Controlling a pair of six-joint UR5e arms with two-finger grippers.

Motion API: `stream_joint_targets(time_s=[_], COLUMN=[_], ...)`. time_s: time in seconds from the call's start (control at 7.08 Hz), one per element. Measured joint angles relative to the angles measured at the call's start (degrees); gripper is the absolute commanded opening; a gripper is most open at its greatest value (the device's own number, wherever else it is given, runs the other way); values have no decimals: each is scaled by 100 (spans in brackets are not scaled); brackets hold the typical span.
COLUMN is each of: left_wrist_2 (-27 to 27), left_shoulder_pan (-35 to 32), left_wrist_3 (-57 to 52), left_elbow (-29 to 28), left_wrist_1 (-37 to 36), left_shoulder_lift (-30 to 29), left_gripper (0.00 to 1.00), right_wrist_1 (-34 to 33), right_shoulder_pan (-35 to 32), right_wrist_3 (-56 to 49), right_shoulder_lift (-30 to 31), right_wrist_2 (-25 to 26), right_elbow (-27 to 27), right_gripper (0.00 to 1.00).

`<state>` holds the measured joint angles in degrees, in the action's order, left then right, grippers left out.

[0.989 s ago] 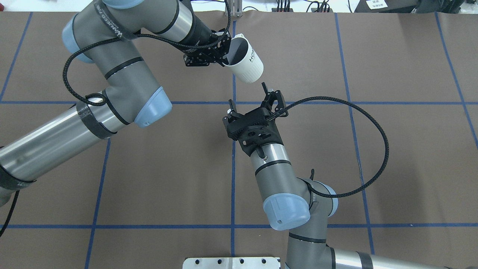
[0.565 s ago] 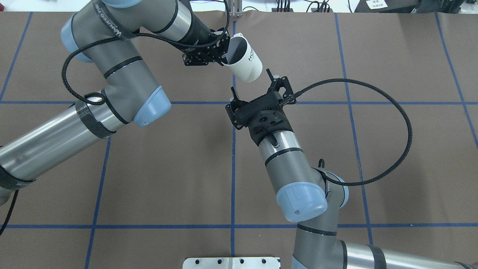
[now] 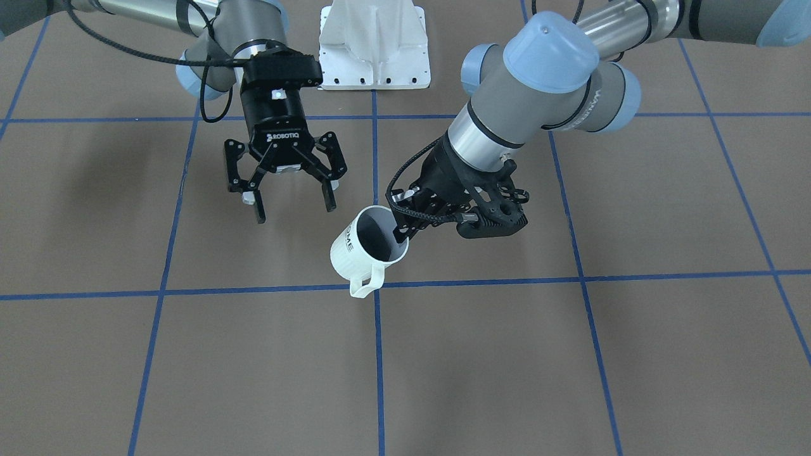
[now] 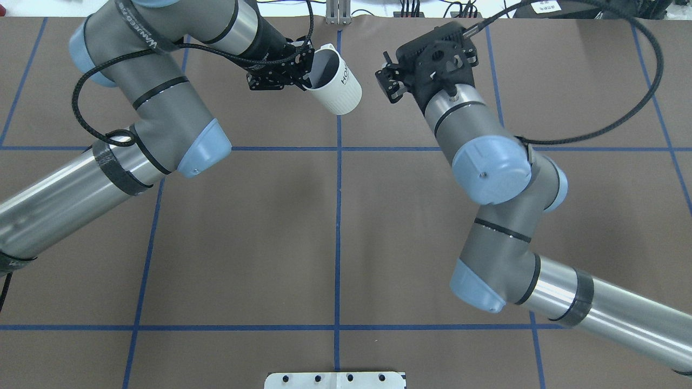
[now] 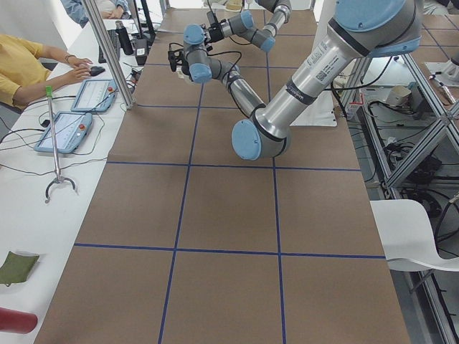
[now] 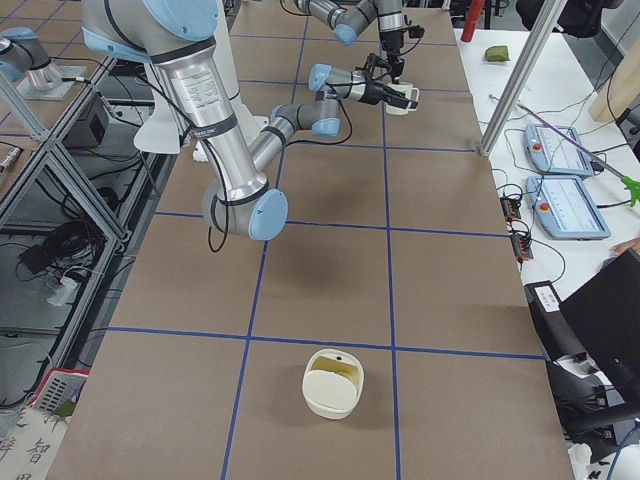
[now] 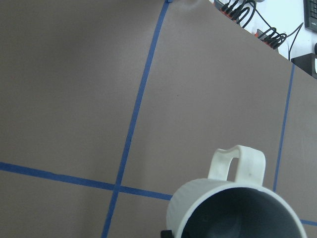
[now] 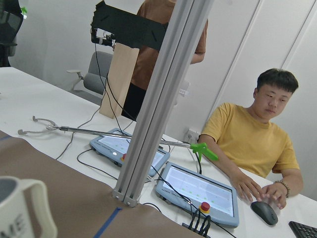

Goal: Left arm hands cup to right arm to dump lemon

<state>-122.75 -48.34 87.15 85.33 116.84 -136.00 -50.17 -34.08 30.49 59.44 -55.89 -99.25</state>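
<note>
We are starting with the cup (image 3: 351,253): it is hanging in the air above the brown table (image 3: 570,354), tilted, with its grey inside showing to the front camera and its squarish handle (image 3: 366,286) turned away from the robot's base. The left gripper (image 3: 404,227) is pinching it by the rim. One finger (image 3: 399,235) is reaching inside the mouth and the other is pressing on the outer wall, so the jaws are standing only a wall's thickness apart. From the left wrist camera we are seeing the cup's mouth right under that gripper; the inside is lying in shadow, and we cannot make out the lemon there.

The right gripper (image 3: 294,209), the one reading ROBOTIQ, is hanging just beside the cup, on the side away from the left gripper. Its jaws are spread wide and are gripping nothing. Its nearer fingertip (image 3: 329,204) is standing close to the rim but apart from it. From overhead we are seeing a clear gap between the two, with the HOME lettering facing the right gripper.

Beyond the right gripper, past the table's edge, a person (image 8: 247,139) in a yellow shirt is resting a hand on a mouse (image 8: 265,210).
</note>
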Motion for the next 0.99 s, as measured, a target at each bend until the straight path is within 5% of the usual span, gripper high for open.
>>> stream_joint_targets(time_s=[0.71,0.99], left_wrist_2=[-23,-29], left_shoulder_pan=[-381,-638], left_wrist_3=[-1018,-1719], left_elbow=[305,535], left_wrist_1=[-18,-21], left_shoulder_lift=[1019,1713], left_gripper=[0,0], right_wrist_1=[-2226,-2940], right_shoulder_pan=[-1843,-2615], right_wrist_3=[913,881], right_shoulder_lift=[-56,-35], right_wrist_2=[-3441,-5215], right_elbow=[-34,-22], right_gripper=[100,100])
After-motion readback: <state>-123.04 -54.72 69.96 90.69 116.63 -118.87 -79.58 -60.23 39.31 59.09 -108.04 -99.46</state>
